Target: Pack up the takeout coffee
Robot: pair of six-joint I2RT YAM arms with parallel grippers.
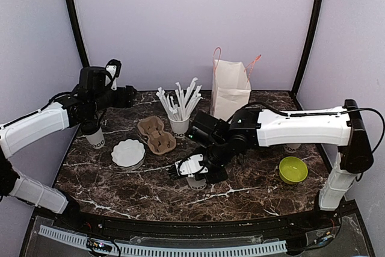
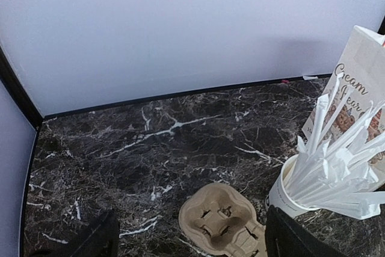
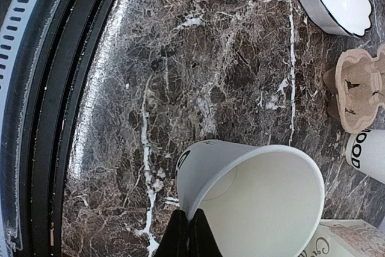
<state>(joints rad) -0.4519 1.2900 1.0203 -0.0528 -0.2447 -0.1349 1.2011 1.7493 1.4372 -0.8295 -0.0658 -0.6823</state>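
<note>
My right gripper is shut on the rim of a white paper cup with black lettering. The cup is lidless and empty and is tilted just above the table's front middle. My left gripper is open, jaws wide apart, behind and to the right of another white lettered cup at the left edge. That cup's top is covered by a black lid, and the cup does not show in the left wrist view. A third white cup peeks out behind the right arm. No other black lid shows clearly.
A brown cardboard cup carrier lies left of centre. Beside it is a cup of wrapped straws. A white paper bag stands at the back. A white fluted dish and a green bowl flank the front.
</note>
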